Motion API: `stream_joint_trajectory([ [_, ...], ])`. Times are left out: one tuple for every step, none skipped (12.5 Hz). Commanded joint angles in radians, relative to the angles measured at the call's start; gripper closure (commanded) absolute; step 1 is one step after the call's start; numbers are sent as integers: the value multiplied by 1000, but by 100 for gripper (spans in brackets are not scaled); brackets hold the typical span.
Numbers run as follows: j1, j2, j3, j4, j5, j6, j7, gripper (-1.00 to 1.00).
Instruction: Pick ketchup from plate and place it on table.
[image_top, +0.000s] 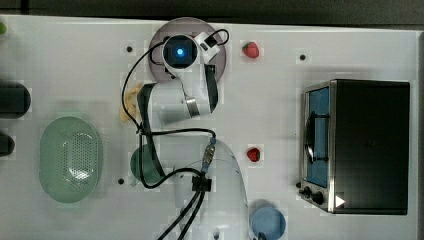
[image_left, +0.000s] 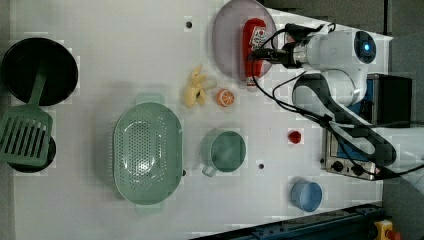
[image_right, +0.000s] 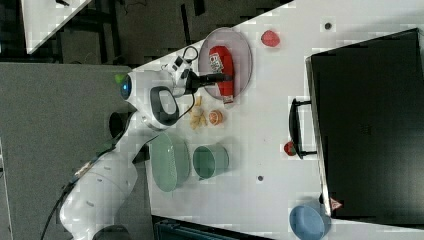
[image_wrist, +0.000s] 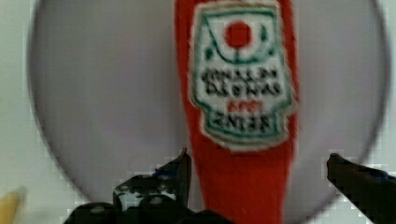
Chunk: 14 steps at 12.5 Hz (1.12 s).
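Now gripper (image_wrist: 257, 172) over ketchup bottle (image_wrist: 240, 121), jaws spread wide, nothing held.

Ketchup lies flat on the mauve-grey plate (image_left: 227, 40), cap end reaching over the plate rim toward the orange slice (image_left: 225, 97) in the left view; one finger either side of the bottle's red body in the wrist view, whether they touch it I cannot tell. Plate sits at the white table (image_left: 125, 45) edge; banana pieces (image_left: 196, 91) just beside the plate.
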Motion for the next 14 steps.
stream_joint_trajectory([
  [6, 31, -12, 29, -1, 54, -37, -100],
  [6, 44, -15, 37, -1, 68, -37, -100],
  [6, 56, -16, 43, -1, 75, -37, -100],
  [7, 65, -16, 47, -1, 76, -37, -92],
  [7, 69, -16, 47, -1, 84, -37, -68],
  [7, 68, -13, 52, -1, 101, -36, -43],
  [6, 68, -13, 53, -1, 102, -36, -24],
  [6, 67, -12, 54, -1, 102, -36, -24],
  [6, 67, -12, 54, -1, 101, -36, -24],
  [5, 63, -12, 55, 1, 105, -32, -24],
  [4, 52, -11, 58, 7, 111, -23, -24],
  [-1, 28, -11, 58, 16, 109, -18, -24],
  [-8, -6, -11, 57, 18, 104, -19, -24],
  [-17, -46, -11, 55, 18, 91, -18, -24],
])
